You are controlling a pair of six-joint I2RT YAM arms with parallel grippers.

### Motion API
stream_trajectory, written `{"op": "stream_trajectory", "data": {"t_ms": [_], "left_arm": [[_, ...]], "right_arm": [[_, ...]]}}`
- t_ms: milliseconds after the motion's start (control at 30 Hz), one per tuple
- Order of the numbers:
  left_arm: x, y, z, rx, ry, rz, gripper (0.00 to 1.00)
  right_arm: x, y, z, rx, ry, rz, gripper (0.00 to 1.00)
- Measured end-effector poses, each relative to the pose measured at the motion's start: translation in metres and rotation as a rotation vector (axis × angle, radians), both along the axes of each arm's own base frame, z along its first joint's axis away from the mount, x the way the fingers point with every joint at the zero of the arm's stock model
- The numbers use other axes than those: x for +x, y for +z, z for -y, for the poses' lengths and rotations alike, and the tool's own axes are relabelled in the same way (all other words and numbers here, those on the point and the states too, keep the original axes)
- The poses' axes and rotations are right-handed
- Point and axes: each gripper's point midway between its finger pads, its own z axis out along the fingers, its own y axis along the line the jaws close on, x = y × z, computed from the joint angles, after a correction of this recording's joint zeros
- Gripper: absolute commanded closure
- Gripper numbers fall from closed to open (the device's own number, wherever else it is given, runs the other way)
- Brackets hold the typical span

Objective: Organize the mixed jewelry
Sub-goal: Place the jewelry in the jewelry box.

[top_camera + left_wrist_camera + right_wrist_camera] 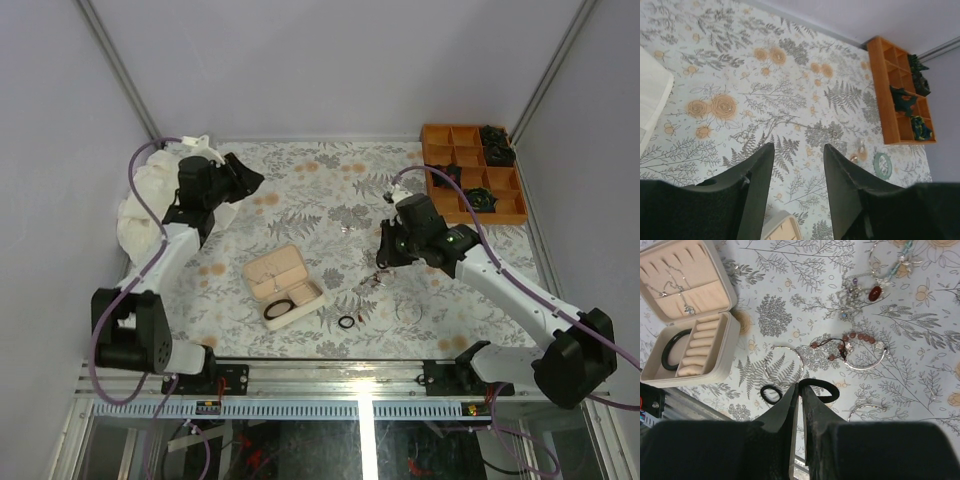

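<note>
My right gripper is shut on a thin black ring, holding it above the floral table; in the top view the gripper hangs right of the box. Below it lie a smaller black ring, a silvery hoop, a red beaded bracelet and a silver bangle. A beige jewelry box lies open with a black bangle inside. My left gripper is open and empty, high at the back left. A pale teal bracelet shows far off.
An orange compartment tray with dark rosettes stands at the back right. A white cloth lies at the left edge. A black ring lies near the front rail. More small pieces are scattered behind the bracelets.
</note>
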Motion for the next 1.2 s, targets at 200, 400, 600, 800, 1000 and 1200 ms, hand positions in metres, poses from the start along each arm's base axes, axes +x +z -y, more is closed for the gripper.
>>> {"op": "stream_trajectory", "data": {"t_ms": [200, 400, 600, 800, 1000, 1200], "left_arm": [[-0.034, 0.040, -0.002, -0.018, 0.017, 0.086, 0.63], [-0.082, 0.016, 0.024, -0.045, -0.024, 0.009, 0.71], [-0.134, -0.024, 0.057, -0.032, -0.101, -0.110, 0.77], [-0.174, -0.044, 0.077, -0.022, -0.154, -0.170, 0.83], [-0.202, -0.061, 0.086, -0.028, -0.173, -0.218, 0.89], [-0.224, -0.086, 0.092, -0.024, -0.184, -0.290, 0.96]], "right_arm": [[-0.009, 0.003, -0.011, 0.012, 0.030, 0.000, 0.88], [-0.014, 0.003, -0.016, 0.017, 0.047, -0.003, 0.88], [-0.018, 0.003, -0.020, 0.018, 0.061, -0.003, 0.88], [-0.020, 0.003, -0.022, 0.020, 0.065, -0.007, 0.88], [-0.024, 0.001, -0.025, 0.021, 0.074, -0.014, 0.88], [-0.025, 0.001, -0.029, 0.024, 0.086, -0.012, 0.88]]}}
